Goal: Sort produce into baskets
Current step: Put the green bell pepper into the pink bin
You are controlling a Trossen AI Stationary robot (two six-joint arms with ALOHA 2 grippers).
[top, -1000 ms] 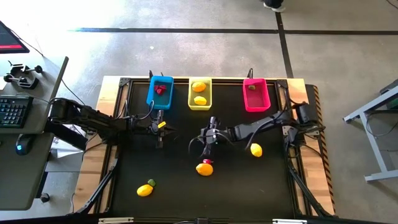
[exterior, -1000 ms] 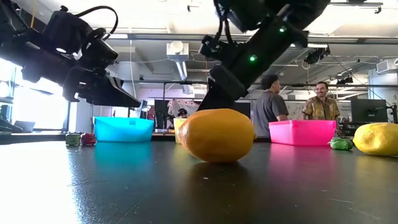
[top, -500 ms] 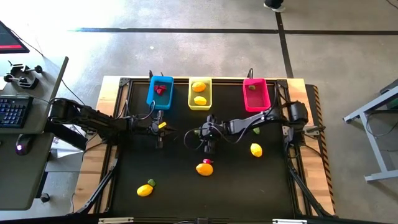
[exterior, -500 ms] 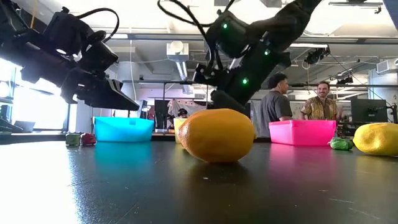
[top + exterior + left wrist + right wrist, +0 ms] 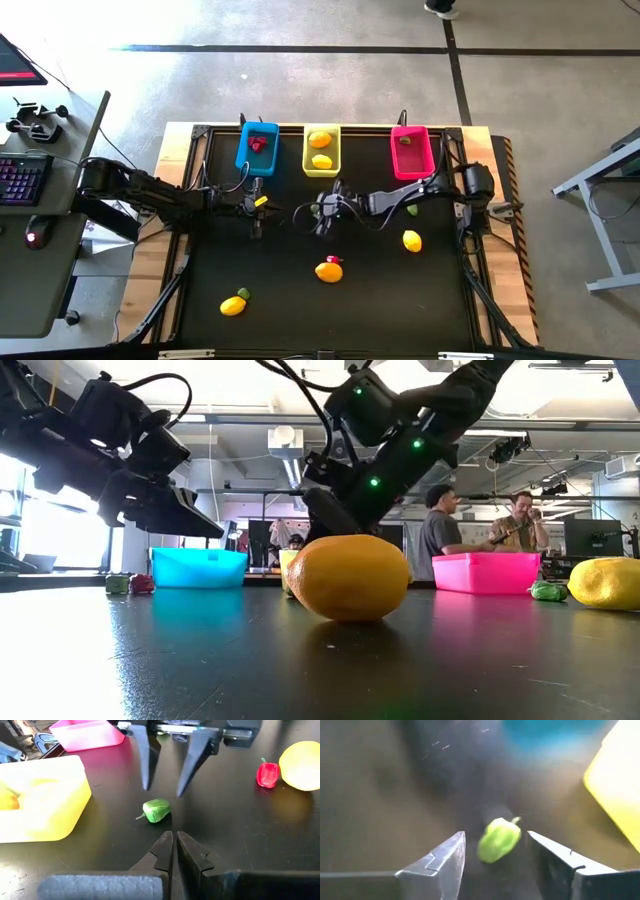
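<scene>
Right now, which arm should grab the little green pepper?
The right. Its open end effector already brackets the green pepper on the table, while the left end effector is shut and sits farther back.

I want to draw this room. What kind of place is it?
Probably a robotics lab or workshop: people chat behind the black table, a keyboard sits on a side desk, and ducts run along the bare ceiling.

table top: dark, matt, faint sheen | yellow basket: translucent plastic | green pepper: glossy
</scene>
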